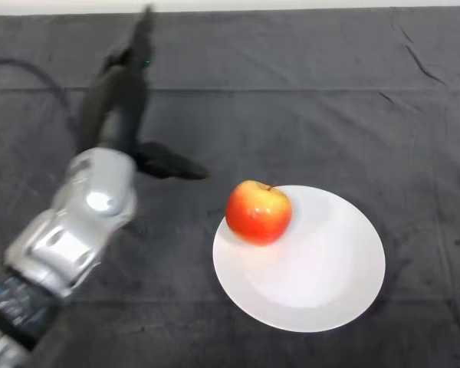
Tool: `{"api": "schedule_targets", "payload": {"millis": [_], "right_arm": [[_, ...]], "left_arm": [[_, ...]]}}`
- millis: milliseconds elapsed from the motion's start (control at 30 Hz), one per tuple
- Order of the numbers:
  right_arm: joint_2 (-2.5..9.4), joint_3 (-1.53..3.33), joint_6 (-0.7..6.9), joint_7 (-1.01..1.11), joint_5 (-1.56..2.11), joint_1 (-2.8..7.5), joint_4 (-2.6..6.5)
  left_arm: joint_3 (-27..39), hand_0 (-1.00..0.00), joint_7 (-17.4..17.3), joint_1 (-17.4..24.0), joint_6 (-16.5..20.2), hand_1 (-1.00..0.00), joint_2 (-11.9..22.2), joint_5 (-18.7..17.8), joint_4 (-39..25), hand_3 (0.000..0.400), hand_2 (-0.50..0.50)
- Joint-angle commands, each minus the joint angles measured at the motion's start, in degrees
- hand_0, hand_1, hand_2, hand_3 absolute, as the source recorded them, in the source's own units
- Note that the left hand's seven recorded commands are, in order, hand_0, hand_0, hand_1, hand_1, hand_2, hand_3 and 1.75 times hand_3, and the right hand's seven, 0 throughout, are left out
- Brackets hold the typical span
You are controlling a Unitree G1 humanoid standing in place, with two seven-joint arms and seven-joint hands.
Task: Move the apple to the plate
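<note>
now the apple (258, 212) is being held up by the white plate (322, 284), near the plate's upper left edge. the apple is red and yellow, and it is being seen upright with its little stem dip at the top. the plate is round, and it is being carried by the table under a dark cloth (307, 100), a bit right of the middle of the view.

the left hand (123, 100) is being kept up and to the left of the apple, and the two are well apart. nothing is being held by it. the fingers (142, 34) are being stretched out straight, away from the robot toward the far side of the table. the thumb (172, 162) is being pushed out sideways to the right, toward the apple, but the apple is not being touched by it. so the hand is being spread wide.

the silver-grey arm (77, 222) is being brought in from the lower left corner and is being seen over the cloth. the plate is not being touched by the arm or the hand.
</note>
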Motion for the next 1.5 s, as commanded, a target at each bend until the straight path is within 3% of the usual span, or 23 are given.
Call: {"api": "schedule_targets", "payload": {"millis": [33,533,967,1500], "right_arm": [[-2.49,-0.93,0.67,-0.01,-0.13,-1.66,0.3],[-2.42,-0.94,0.65,-0.13,-0.09,-1.57,0.12],[-2.39,-0.96,0.65,-0.2,-0.06,-1.54,0.04],[-2.4,-0.97,0.67,-0.24,-0.02,-1.53,0.03]], "left_arm": [[3.0,0.0,1.7,2.9,-1.5,0.0,3.9,1.4,-3.1,0.0,0.0],[19.5,0.0,7.4,13.6,-1.1,0.0,6.4,-0.1,-8.3,0.0,0.0],[30.7,0.0,8.8,19.9,1.5,0.0,7.5,-0.4,-15.2,0.0,0.0],[43.5,0.0,9.6,26.9,-0.2,0.0,7.7,0.2,-18.7,0.0,0.0]]}}
